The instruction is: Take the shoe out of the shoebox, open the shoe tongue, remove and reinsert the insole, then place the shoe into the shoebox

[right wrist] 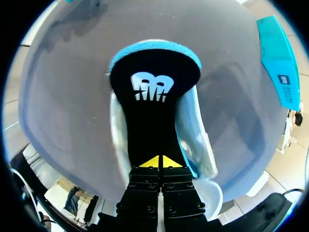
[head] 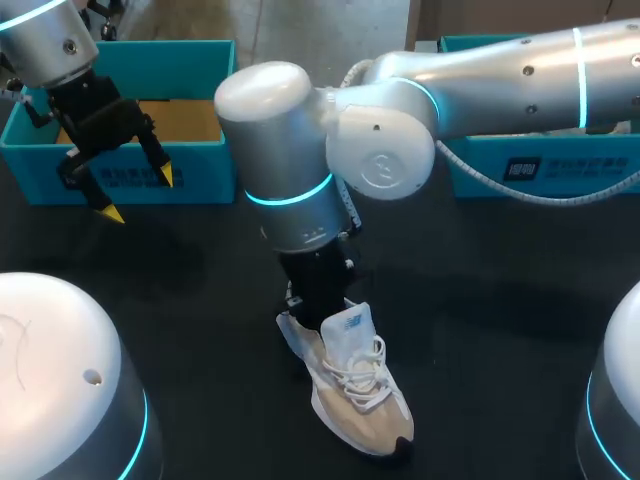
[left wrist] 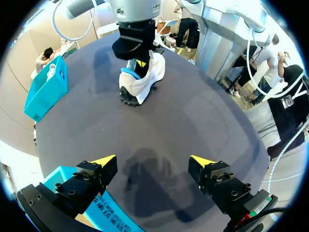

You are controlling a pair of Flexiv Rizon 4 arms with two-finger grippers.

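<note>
Shut and empty on the black foam insole (right wrist: pixel 152 111), the right gripper (right wrist: pixel 161 162) presses it in the white-beige sneaker (head: pixel 360 390) at 6 o'clock, while the left gripper (head: pixel 141 195) hovers, fingers apart, at 10 o'clock, likely giving room.

Cloth shoe (head: pixel 355 385), foam-edged insole (right wrist: pixel 154 96), matt table (head: pixel 500 300)

no word or number reads clearly. white logo mark (right wrist: pixel 151 87) on the heel end of the black insole (right wrist: pixel 149 125). small dark logo on the white tongue (head: pixel 352 322) of the shoe (head: pixel 365 400). dark label (head: pixel 527 168) with white characters on the front of the teal box at right (head: pixel 600 160) (too small to make out). dark print line (head: pixel 135 180) on the front wall of the teal box at left (head: pixel 30 170), blurred; the left wrist view shows the same print, unreadable there too.
</note>
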